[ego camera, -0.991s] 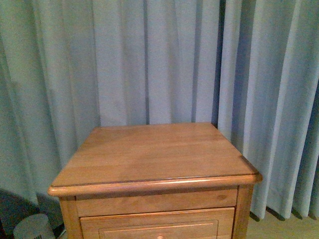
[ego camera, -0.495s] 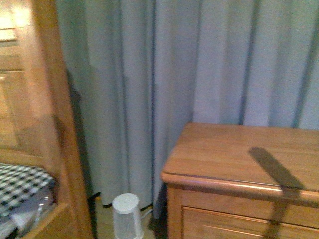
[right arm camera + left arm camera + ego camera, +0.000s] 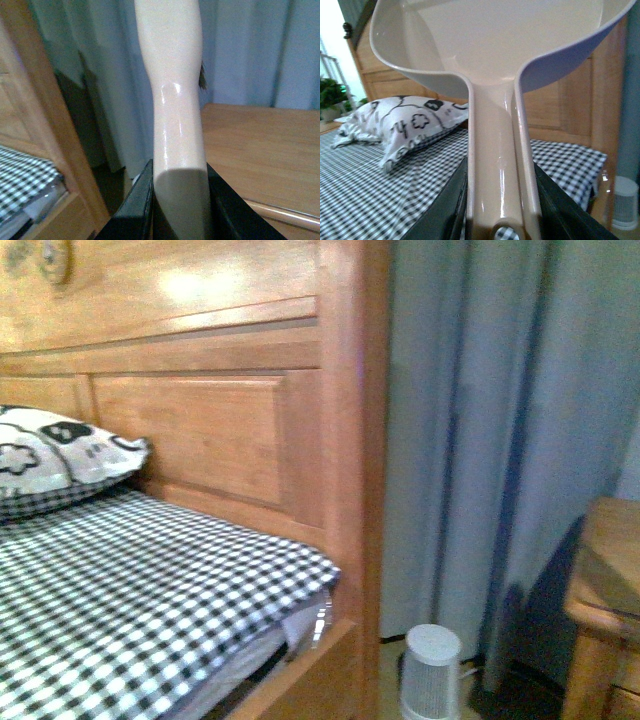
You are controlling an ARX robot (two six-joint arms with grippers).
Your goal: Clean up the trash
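Hunting for the paper wad was the step I was on, since none of my views showed it. My left gripper [image 3: 502, 200] was clamped on the dustpan [image 3: 510, 40], and my right gripper [image 3: 180, 210] on a beige handle [image 3: 172, 100], probably a brush. The front camera faced the bed [image 3: 150, 580] and pillow [image 3: 50, 460], so next I figured I'd scan the sheet and floor before sweeping.

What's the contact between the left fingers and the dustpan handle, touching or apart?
Touching. The left wrist view shows dark fingers pressed against both sides of the dustpan handle, with no gap.
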